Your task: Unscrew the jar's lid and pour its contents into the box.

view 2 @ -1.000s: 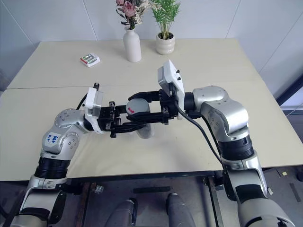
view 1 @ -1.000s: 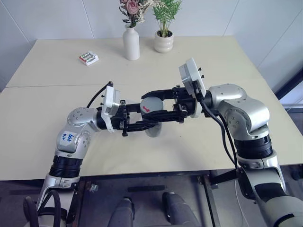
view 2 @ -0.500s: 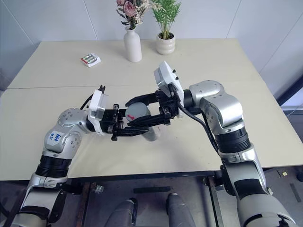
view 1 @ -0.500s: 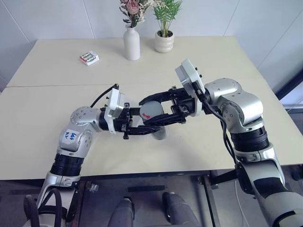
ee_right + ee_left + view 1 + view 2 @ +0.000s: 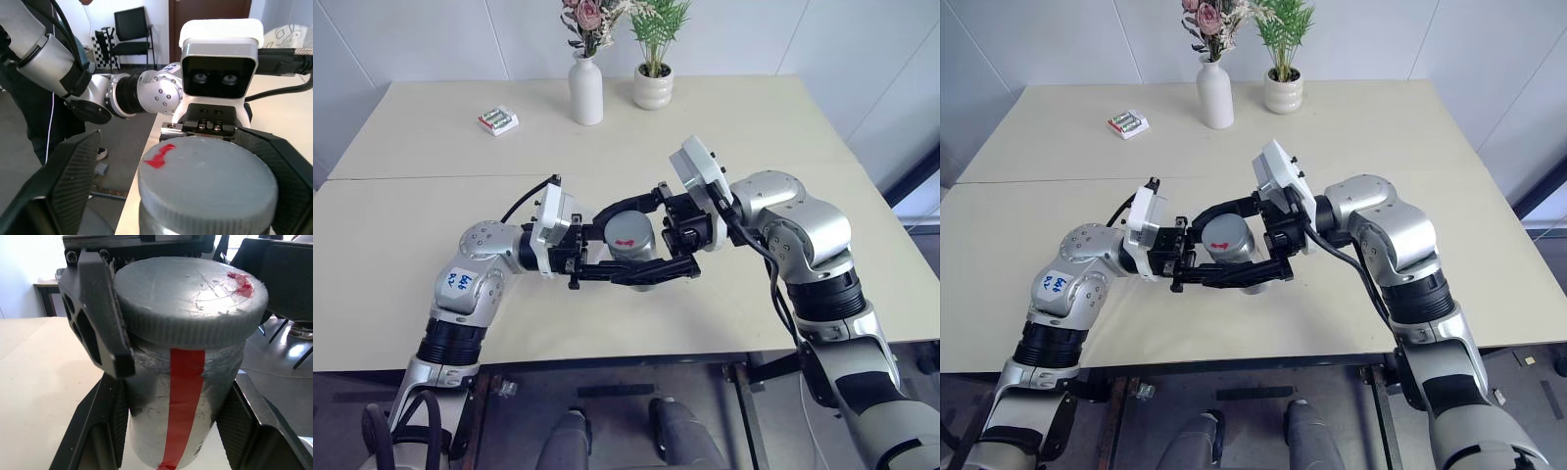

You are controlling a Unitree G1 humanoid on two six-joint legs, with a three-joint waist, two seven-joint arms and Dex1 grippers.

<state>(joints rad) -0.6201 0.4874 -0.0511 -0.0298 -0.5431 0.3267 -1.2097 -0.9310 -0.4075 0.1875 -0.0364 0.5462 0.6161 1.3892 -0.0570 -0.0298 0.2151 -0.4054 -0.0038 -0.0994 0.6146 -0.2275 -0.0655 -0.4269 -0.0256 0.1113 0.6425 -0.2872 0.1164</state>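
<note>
while held above the near table: jar pinched in left gripper, lid on
right gripper: fingers spread wide either side of the lid (not gripping)
farther back: battery pack, white vase, plant pot, pale wall behind

The two head views look forward and down from above the arms onto the counter, taking in its far edge with the vase and plant pot; they share nearly the whole scene, slightly offset sideways; the left wrist view sits very close to the jar and its lid, looking along the left hand; the right wrist view looks back from the other side, close over the same lid, facing the left wrist's camera housing and a room behind.
</note>
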